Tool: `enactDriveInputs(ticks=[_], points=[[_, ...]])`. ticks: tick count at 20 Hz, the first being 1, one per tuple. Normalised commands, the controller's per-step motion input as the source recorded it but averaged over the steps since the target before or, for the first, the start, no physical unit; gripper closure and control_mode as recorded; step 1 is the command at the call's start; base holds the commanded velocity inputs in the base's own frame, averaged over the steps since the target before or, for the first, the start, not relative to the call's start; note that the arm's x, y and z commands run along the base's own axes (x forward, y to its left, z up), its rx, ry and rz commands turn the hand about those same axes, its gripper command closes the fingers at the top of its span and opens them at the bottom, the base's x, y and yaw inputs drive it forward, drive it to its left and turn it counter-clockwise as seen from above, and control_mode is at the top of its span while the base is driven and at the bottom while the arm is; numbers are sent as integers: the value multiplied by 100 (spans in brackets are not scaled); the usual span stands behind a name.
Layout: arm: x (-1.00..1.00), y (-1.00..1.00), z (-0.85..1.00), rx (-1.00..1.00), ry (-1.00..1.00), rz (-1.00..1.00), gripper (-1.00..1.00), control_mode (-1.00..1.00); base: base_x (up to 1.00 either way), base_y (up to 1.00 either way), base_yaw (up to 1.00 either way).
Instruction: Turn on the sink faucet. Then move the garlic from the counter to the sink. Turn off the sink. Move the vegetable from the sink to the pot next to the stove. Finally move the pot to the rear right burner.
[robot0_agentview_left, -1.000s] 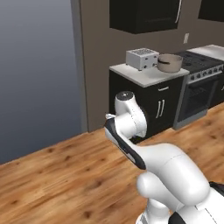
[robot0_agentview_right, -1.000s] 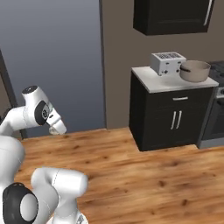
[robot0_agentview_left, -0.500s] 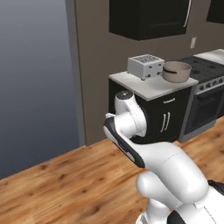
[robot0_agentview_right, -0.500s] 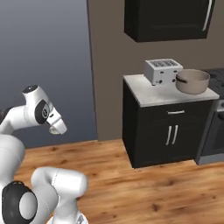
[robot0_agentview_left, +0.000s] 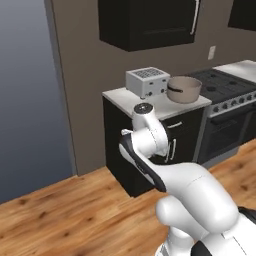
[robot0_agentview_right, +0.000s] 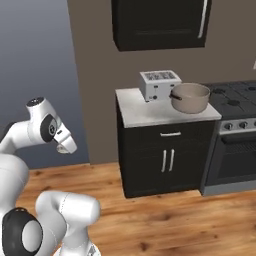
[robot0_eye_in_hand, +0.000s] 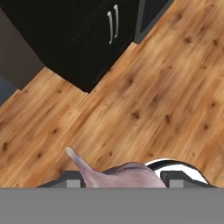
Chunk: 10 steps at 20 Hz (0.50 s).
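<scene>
Gripper: seen in the hand view, bottom centre (robot0_eye_in_hand: 124, 179); the jaws are closed on the garlic (robot0_eye_in_hand: 120, 175), whose pale stem tip points toward the upper left of that frame.
Garlic location: in the gripper, above the wood floor (robot0_eye_in_hand: 144, 100); not in the pot.
Pot: on the counter (robot0_agentview_right: 145, 111), centre right of the right base view (robot0_agentview_right: 190, 97), just beside the toaster (robot0_agentview_right: 159, 84) and next to the stove (robot0_agentview_right: 235, 97).
Progress: judged late in the task; the garlic is in transit toward the pot, so the sink steps appear done.
Remaining: place the garlic in the pot, then move the pot to the rear right burner.
View differences: the base views give pot, toaster, stove and upper cabinet (robot0_agentview_left: 145, 22); the hand view gives the held garlic and the lower cabinet doors (robot0_eye_in_hand: 94, 33).
</scene>
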Motion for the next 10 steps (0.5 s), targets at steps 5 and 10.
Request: enactDriveInputs(ticks=[5,10], points=[[0,0,0,0,0,0,100,100,48,-72,15],[0,0,0,0,0,0,100,100,1,-47,4]])
